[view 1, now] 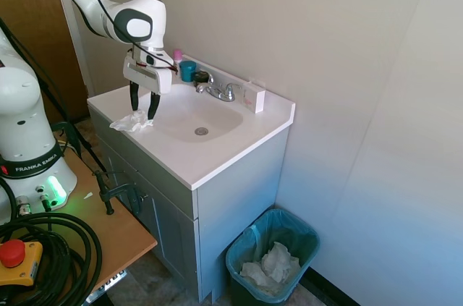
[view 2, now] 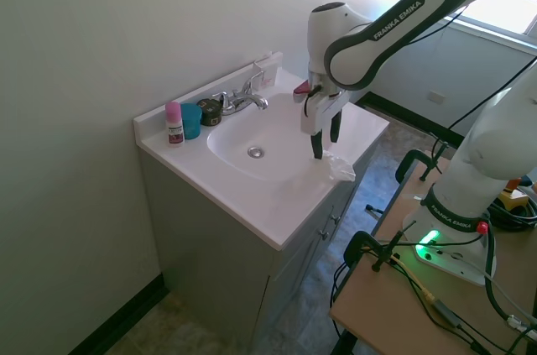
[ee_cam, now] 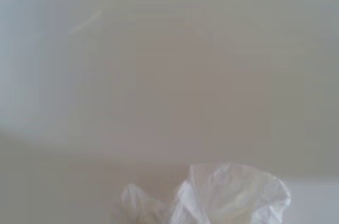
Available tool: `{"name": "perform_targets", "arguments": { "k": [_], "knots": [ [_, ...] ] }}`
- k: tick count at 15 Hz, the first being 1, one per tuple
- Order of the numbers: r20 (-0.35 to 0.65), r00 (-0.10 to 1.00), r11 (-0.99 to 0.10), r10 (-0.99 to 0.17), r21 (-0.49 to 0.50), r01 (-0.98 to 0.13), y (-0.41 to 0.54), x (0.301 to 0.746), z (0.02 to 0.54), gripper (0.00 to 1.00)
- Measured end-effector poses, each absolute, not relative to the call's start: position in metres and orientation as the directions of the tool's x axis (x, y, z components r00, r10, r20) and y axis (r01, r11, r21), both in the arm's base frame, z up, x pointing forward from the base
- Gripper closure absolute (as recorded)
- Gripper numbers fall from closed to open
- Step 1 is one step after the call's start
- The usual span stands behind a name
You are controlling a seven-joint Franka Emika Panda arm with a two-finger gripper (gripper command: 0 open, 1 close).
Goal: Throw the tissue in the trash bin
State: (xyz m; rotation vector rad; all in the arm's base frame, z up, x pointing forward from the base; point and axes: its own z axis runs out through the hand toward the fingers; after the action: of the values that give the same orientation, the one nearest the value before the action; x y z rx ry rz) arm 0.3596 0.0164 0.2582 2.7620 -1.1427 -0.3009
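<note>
trash bin (view 1: 271, 257) on floor, tissue (view 1: 132, 121) on vanity edge, gripper (view 1: 143, 112) spread apart over it, perhaps touching

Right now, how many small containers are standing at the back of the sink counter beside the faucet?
3: a pink-capped bottle at the far end, the teal cup next to it, and a dark jar beside the faucet. Others may hide behind the arm.

The white vanity top (view 1: 217, 165) carries the tissue (view 1: 132, 122) at its front edge; a teal cup (view 1: 187, 70) and pink-capped bottle (view 2: 174, 123) stand behind the sink basin (view 1: 195, 119).
</note>
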Motion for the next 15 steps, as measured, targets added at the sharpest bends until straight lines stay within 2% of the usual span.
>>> {"name": "perform_targets", "arguments": {
  "k": [1, 15],
  "knots": [
    [-0.138, 0.691, -0.703, -0.709, 0.208, -0.68, 0.017, 0.359, 0.255, 1.0],
    [-0.184, 0.707, -0.73, -0.682, 0.21, -0.65, 0.024, 0.356, 0.241, 1.0]
  ]
}}
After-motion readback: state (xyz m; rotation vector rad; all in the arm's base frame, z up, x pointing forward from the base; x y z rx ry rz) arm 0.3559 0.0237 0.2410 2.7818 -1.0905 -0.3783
